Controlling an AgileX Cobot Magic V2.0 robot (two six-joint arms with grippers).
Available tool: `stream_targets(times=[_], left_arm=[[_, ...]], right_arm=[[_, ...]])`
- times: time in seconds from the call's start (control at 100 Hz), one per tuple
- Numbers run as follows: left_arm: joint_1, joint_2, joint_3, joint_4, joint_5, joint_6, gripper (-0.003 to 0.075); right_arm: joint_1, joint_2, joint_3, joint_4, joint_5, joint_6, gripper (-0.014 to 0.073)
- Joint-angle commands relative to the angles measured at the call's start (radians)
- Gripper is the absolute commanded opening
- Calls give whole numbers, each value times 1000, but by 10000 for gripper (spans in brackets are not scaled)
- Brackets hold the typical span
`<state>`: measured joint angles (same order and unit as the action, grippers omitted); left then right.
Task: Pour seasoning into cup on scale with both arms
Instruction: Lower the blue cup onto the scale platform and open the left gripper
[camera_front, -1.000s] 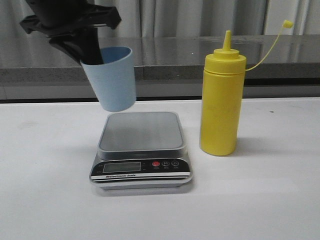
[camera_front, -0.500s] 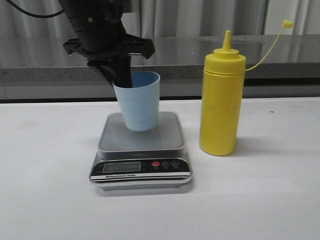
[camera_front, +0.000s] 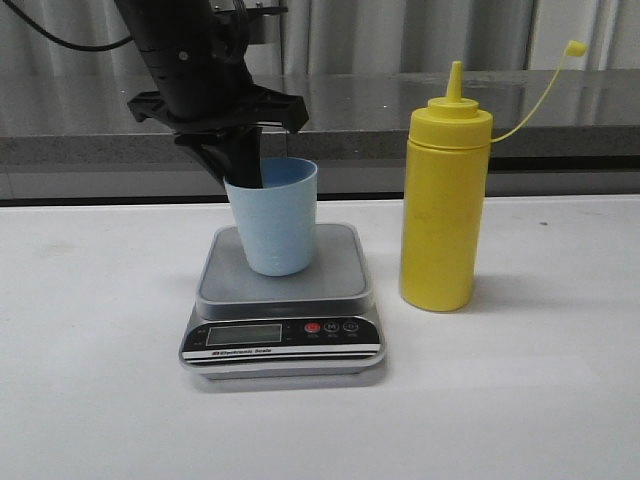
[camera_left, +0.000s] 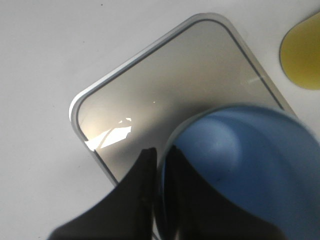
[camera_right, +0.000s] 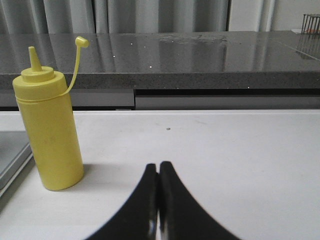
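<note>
One finger (camera_front: 243, 165) of left hand (camera_front: 240, 170) hidden inside cup (camera_front: 272, 218).

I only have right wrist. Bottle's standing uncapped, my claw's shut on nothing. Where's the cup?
Observer: The cup is upright over the scale platform, the left claw pinching its rim.
Operator: Inside finger or outside?
Observer: One finger is inside the cup, the other outside the wall.
Operator: Anything in the cup?
Observer: Left wrist view shows only bare blue inside.
Operator: Bottle clear of the scale?
Observer: Yes, the bottle stands on the table beside it, apart.
</note>
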<state>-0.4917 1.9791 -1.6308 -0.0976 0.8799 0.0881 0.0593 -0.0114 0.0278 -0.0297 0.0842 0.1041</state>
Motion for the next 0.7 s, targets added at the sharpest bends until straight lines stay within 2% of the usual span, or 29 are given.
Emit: stream_targets(times=[0.0, 0.14, 0.21, 0.31, 0.43, 0.5, 0.55, 0.69], left_arm=[[-7, -39, -27, -9, -23, 2, -19], [-7, -39, -27, -9, -21, 6, -10], [-7, -39, -27, -9, -19, 20, 41], [-7, -41, -29, -9, -19, 29, 184], [-7, -43, -47, -9, 13, 29, 435], [-7, -43, -62, -9, 36, 29, 528], [-7, -43, -75, -9, 54, 29, 554], [-7, -47, -104, -9, 79, 18, 557]], right_arm=[[-3, -19, -22, -9, -84, -1, -67], [-3, -19, -22, -9, -84, -1, -67], [-3, -19, -22, -9, -84, -1, -67], [-3, -19, -22, -9, -84, -1, -67], [-3, -19, -22, -9, -84, -1, -67], [-3, -19, -22, -9, -84, -1, -67], [-3, -19, -22, -9, -84, -1, -67], [-3, -19, -22, -9, -84, -1, -67]])
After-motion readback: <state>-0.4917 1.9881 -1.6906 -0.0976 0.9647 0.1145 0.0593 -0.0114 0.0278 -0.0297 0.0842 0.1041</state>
